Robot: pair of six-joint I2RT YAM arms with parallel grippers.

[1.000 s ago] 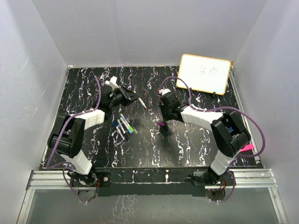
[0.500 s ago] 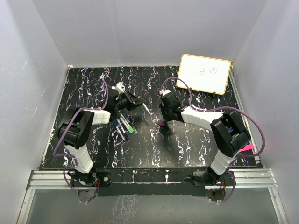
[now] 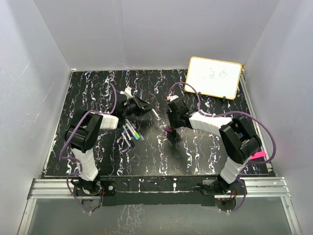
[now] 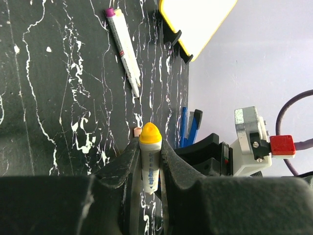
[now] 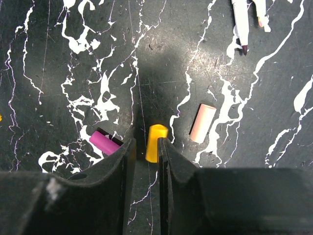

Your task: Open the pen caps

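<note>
My left gripper point(image 4: 149, 145) is shut on a white pen point(image 4: 150, 166) whose yellow tip point(image 4: 149, 133) sticks out past the fingers; from above it point(image 3: 145, 106) hovers over the table's middle. My right gripper point(image 5: 147, 141) is low over the table, jaws slightly open. A yellow pen cap point(image 5: 156, 141) lies between them against the right finger, with a gap to the left finger. A magenta cap point(image 5: 104, 142) and a pale pink cap point(image 5: 202, 123) lie on either side. Several more pens point(image 3: 129, 131) lie in a cluster left of centre.
A yellow-framed whiteboard point(image 3: 214, 77) stands at the back right. One loose pen with a purple end point(image 4: 123, 46) lies ahead of the left gripper. Two pen ends point(image 5: 239, 22) show at the top of the right wrist view. A pink strip point(image 3: 259, 154) sits at the right edge.
The left arm has swung right and nearer with the pen. The right jaws have parted a little, loosening their hold on the yellow cap.
</note>
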